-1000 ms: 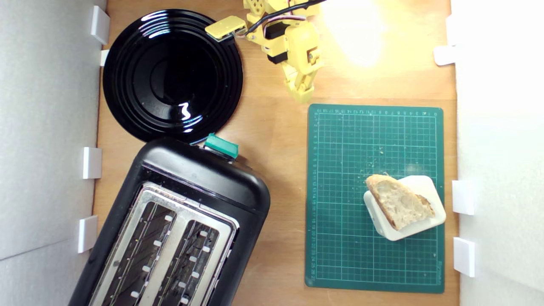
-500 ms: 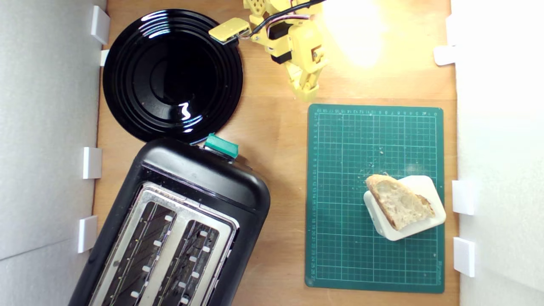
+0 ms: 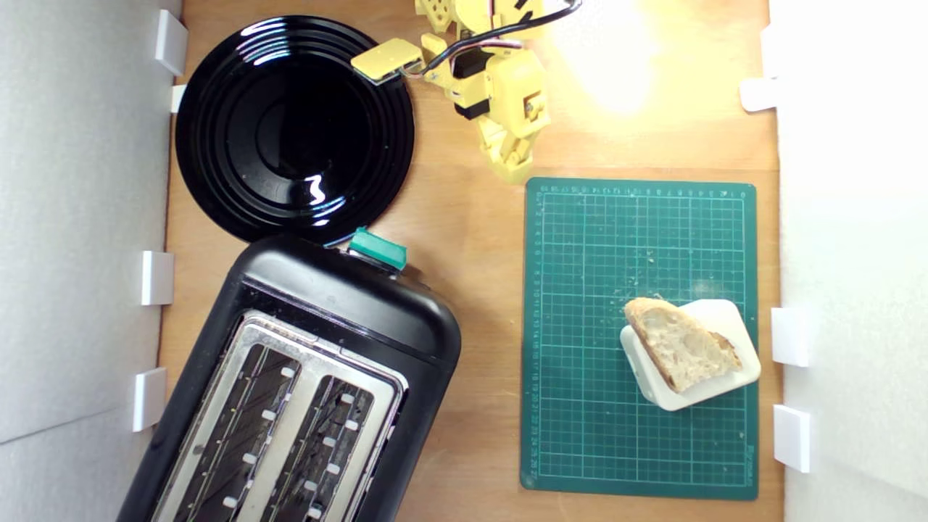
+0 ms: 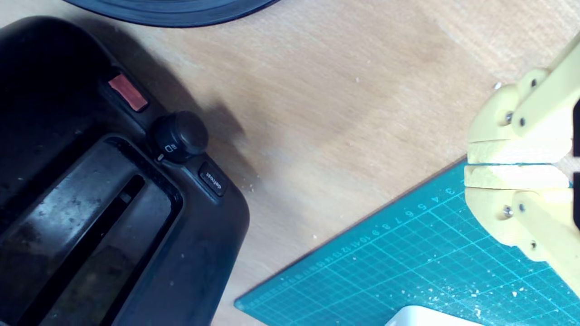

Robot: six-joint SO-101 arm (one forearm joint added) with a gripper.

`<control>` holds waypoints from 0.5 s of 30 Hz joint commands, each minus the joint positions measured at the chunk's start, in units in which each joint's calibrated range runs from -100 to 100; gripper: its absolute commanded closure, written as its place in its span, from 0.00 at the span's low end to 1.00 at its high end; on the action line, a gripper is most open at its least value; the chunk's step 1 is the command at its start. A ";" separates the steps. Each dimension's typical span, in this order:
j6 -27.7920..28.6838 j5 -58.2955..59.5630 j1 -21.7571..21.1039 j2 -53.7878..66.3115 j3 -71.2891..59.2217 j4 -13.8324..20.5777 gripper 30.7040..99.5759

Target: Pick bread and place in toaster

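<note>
The bread, a pale holey wedge with a brown crust, lies on a white rounded block at the exterior view's lower right, on the green cutting mat. The black toaster with silver slotted top and teal lever knob fills the lower left; its dark end with a round dial shows in the wrist view. My yellow gripper hangs at the top centre, just above the mat's upper-left corner, far from the bread. Its jaws are shut with nothing between them.
A glossy black round plate lies at the exterior view's upper left, touching the toaster's end. White panels with small white brackets wall both sides. Bare wood runs between toaster and mat. Crumbs dot the mat.
The gripper swayed slightly toward the exterior view's right, then came back left to near its first spot. The bread, block and toaster have not moved.
</note>
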State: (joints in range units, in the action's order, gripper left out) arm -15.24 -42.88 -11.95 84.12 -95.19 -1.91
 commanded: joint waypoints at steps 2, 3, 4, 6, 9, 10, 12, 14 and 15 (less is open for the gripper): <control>-0.01 13.27 0.10 -6.92 2.09 -0.08 0.88; -0.01 15.15 0.10 -8.17 2.00 -0.17 0.88; -0.01 17.20 0.02 -9.50 2.00 -0.72 0.88; -0.27 21.55 -0.14 -13.16 1.91 -3.17 0.88; -0.48 27.95 -0.79 -19.23 1.91 -5.25 0.88; -0.48 30.25 -1.27 -21.40 1.91 -5.25 0.88; -0.48 35.20 -2.88 -25.97 1.82 -5.34 0.88; -0.43 39.55 -3.93 -29.88 1.82 -5.34 0.88; -0.38 41.94 -4.41 -31.63 1.82 -5.34 0.88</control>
State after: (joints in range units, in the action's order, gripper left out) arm -15.45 -9.07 -14.32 57.92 -95.19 -7.24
